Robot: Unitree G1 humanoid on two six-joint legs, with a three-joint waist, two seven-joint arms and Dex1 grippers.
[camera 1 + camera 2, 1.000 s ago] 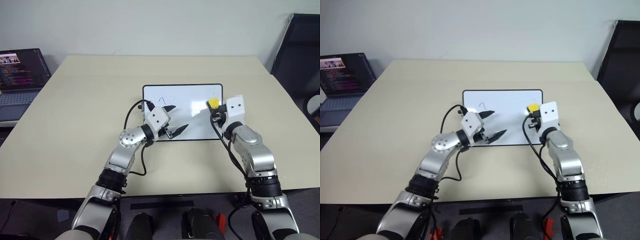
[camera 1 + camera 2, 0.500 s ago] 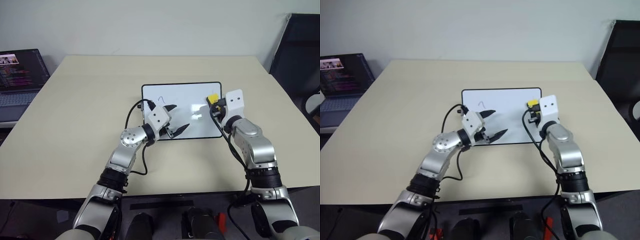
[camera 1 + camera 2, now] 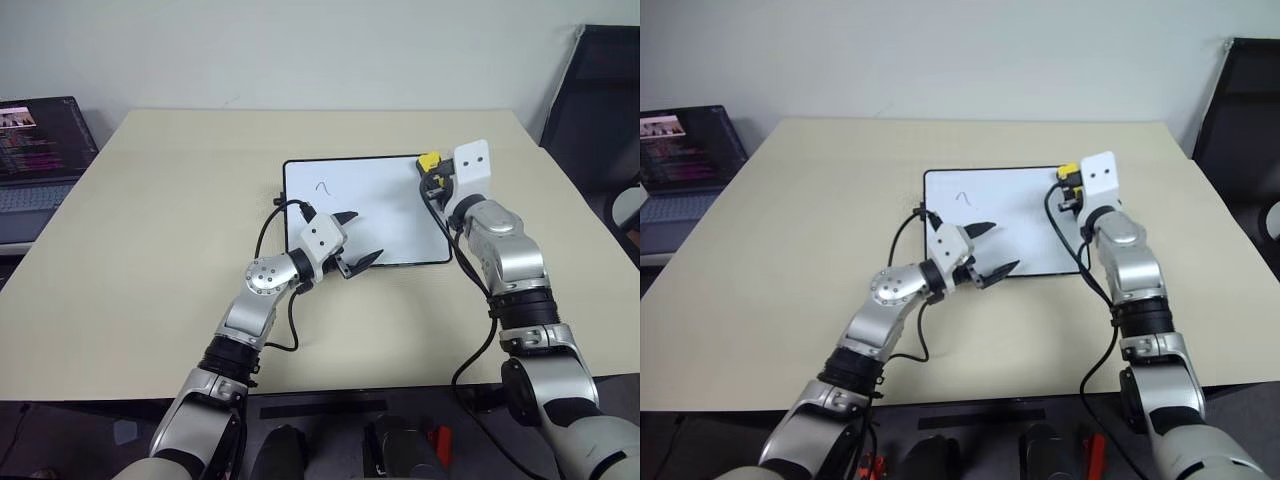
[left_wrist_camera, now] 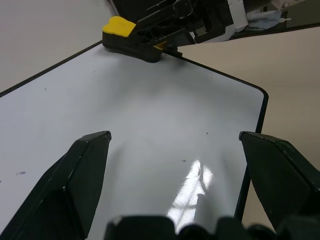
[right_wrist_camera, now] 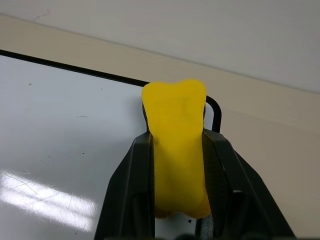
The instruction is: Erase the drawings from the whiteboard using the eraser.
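Note:
The whiteboard (image 3: 385,215) stands tilted on the middle of the table. A thin dark hook-shaped drawing (image 3: 322,186) shows near its far left corner. My right gripper (image 3: 431,167) is shut on the yellow eraser (image 3: 429,160), which sits at the board's far right corner. The right wrist view shows the eraser (image 5: 177,145) clamped between both fingers, its tip over the black frame. My left gripper (image 3: 357,238) hovers open and empty over the board's near left part. In the left wrist view the eraser (image 4: 119,25) rests at the board's far edge.
An open laptop (image 3: 40,150) stands off the table's left side. A dark chair (image 3: 600,100) stands beyond the right edge. Bare beige tabletop (image 3: 170,210) surrounds the board on all sides.
My right gripper has carried the eraser away from me, from the board's right middle to its far right corner. The board has slid slightly toward the far side. The left gripper has barely moved.

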